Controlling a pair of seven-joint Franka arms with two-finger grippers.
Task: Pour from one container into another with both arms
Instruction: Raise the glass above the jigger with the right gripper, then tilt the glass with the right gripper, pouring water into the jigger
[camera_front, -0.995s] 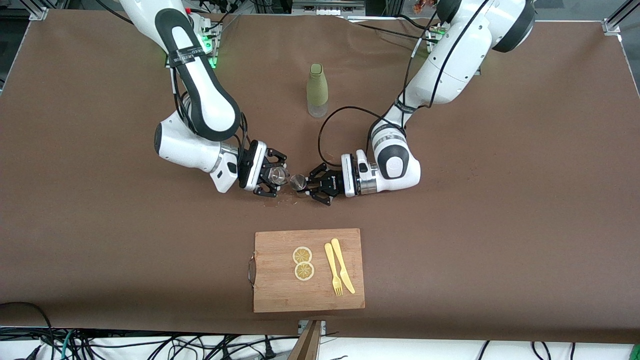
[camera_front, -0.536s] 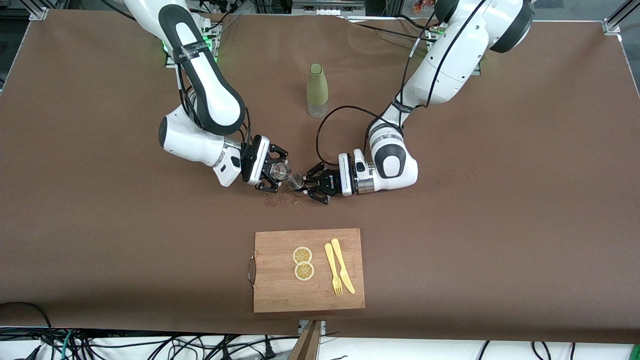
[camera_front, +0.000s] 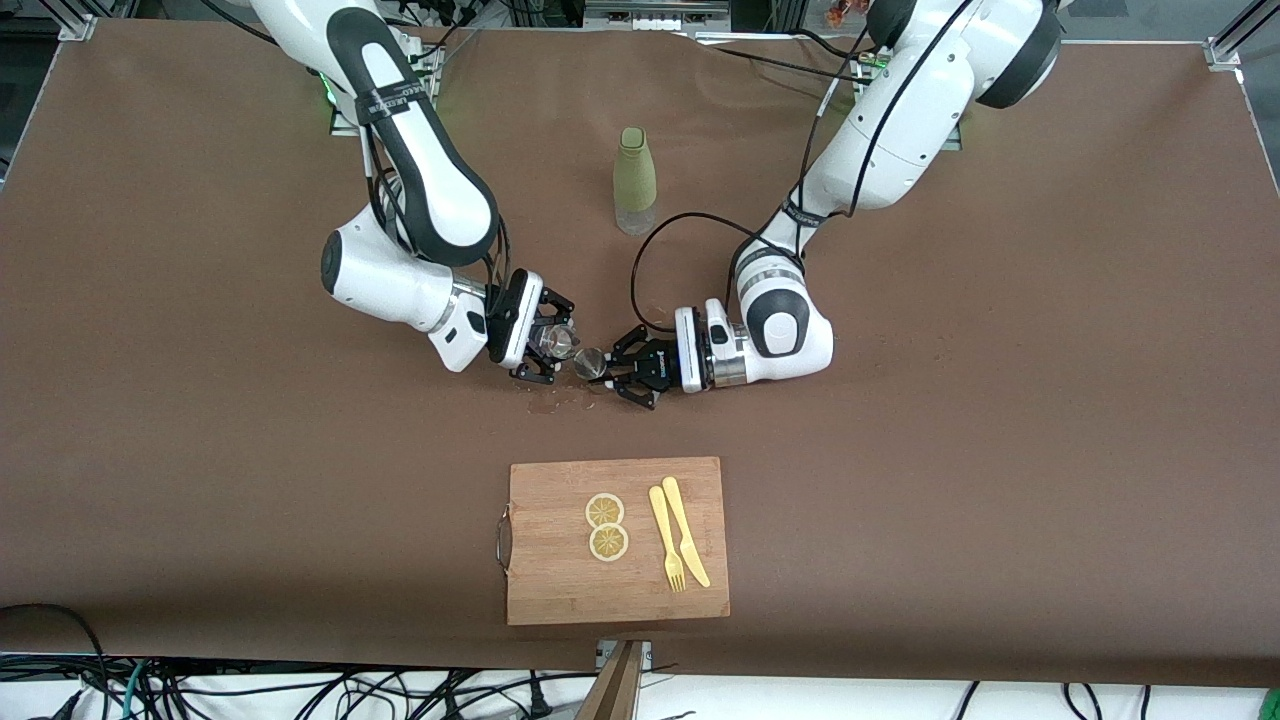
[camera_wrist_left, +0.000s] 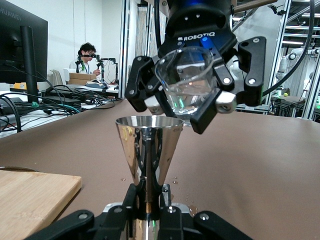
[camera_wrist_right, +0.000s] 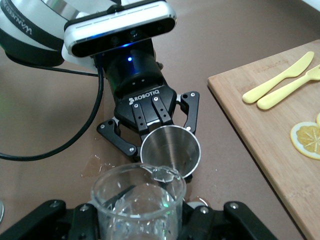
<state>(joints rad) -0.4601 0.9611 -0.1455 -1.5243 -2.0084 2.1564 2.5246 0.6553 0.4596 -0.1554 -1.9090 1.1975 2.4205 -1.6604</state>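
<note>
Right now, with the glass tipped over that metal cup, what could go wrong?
1. The right gripper tilts a clear glass beaker over a narrow steel cone cup held by the left gripper. The rim is small, so liquid may miss it.
2. Droplets and a wet patch already lie on the table; more spill could spread toward the cutting board.
3. The left gripper pinches only the cup's narrow base, so it might twist if bumped.

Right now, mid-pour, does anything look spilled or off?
Yes: wet patches and droplets lie on the brown table under the steel cone cup in the left claw. The right claw tilts the clear beaker over it.
</note>
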